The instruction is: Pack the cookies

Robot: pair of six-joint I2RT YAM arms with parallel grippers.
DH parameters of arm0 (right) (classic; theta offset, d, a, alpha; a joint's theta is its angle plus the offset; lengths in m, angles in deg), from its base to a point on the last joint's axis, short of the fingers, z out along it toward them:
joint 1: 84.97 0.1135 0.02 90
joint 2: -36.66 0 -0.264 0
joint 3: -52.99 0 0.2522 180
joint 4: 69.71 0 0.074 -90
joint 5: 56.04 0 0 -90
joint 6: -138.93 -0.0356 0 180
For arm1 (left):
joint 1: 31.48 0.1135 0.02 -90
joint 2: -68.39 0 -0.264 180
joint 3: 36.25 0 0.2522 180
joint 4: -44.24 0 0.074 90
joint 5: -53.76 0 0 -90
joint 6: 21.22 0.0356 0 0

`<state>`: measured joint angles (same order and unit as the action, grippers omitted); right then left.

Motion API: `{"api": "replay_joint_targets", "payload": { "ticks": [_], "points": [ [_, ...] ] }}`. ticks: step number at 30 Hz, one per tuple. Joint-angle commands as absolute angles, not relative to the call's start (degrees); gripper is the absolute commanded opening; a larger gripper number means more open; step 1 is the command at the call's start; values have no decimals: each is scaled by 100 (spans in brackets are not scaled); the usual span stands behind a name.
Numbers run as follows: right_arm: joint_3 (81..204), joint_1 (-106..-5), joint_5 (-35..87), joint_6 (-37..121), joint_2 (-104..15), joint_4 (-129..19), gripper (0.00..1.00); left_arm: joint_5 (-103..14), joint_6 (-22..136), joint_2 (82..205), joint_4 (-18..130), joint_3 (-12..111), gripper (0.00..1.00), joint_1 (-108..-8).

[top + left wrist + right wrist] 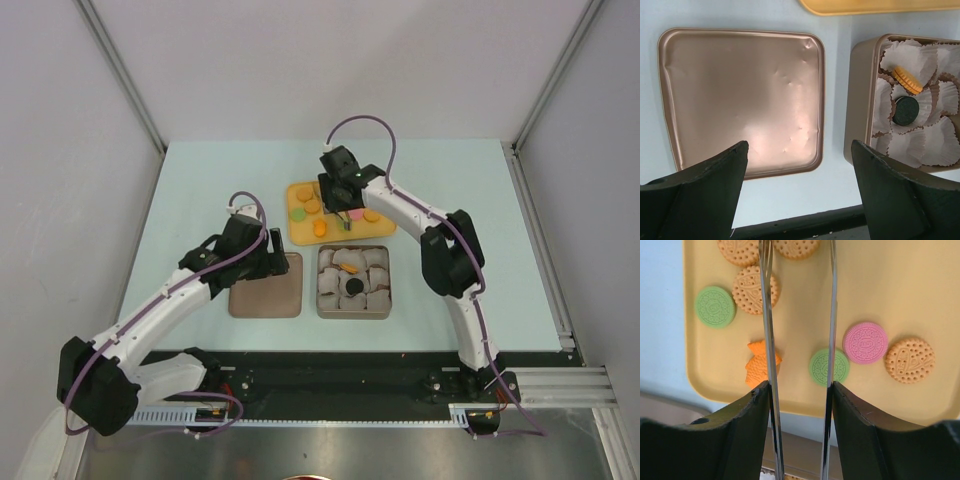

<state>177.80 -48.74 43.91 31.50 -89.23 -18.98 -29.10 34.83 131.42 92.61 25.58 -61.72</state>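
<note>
The black mounting rail [330,372] runs along the near edge of the table [200,180], and bare table surrounds the objects on the left, right and far sides. The left end effector [799,150] hangs wide open and empty above the copper lid [740,95]. The right end effector [800,387] grips metal tweezers [766,315] over the yellow tray [890,285]. The blades stand apart with nothing between them. One blade crosses a green cookie [819,367], the other the orange flower cookie [757,370]. More cookies [751,290] lie loose on the tray: round orange ones, another green, and a pink cookie [865,343]. The tin holds white paper cups [920,145]; an orange cookie [906,80] and a black cookie [905,110] sit in two.
</note>
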Motion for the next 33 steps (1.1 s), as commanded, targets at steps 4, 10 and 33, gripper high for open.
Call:
{"api": "replay_joint_targets", "payload": {
  "ticks": [4,10,33],
  "points": [
    [18057,-4964,4283,3250,-9219,-1895,53,-2921,3582,13141,9175,2523,88,-6128],
    [17882,-4999,4257,3215,-8991,-1912,43,-2947,3574,13167,9140,2523,88,-6119],
    [15167,-4140,5056,3022,-4949,-1184,35,-3044,3556,13035,9096,2497,88,-6128]
  ]
}}
